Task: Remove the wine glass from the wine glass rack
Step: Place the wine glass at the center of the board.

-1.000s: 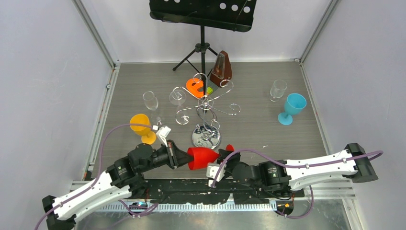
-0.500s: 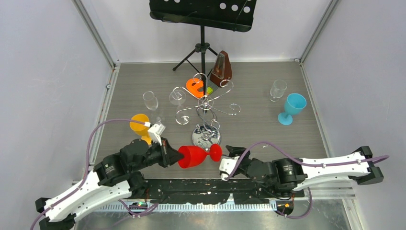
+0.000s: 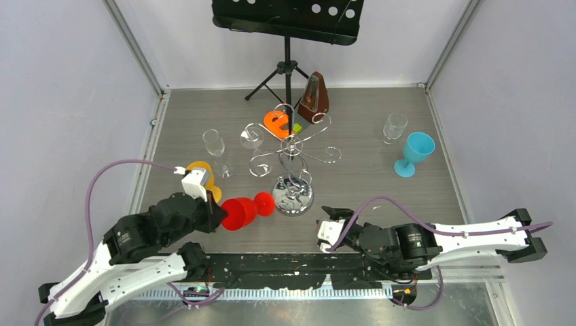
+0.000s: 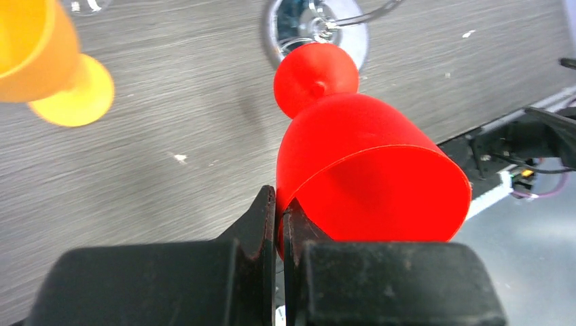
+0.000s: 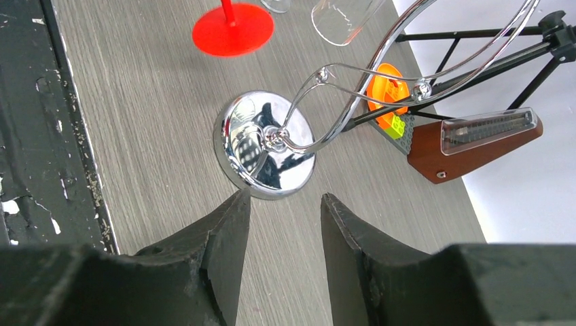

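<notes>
Bright red wine glass (image 3: 238,213), chrome wine glass rack (image 3: 293,195), orange goblet (image 4: 27,54), blue goblet (image 3: 416,148) — grey wood-grain table (image 3: 367,176)

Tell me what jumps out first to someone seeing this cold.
The red wine glass, pinched at its rim by the shut left gripper and tipped sideways at near left. Next, the chrome wine glass rack mid-table, with the right gripper open just short of its mirror base.

Left arm (image 3: 136,234) bent, forearm angled forward-right. Left gripper (image 4: 278,204) jaws pinched tight on red wine glass (image 4: 370,176) rim. Right arm (image 3: 469,238) low, stretched leftward. Right gripper (image 5: 282,200) jaws parted, empty.
</notes>
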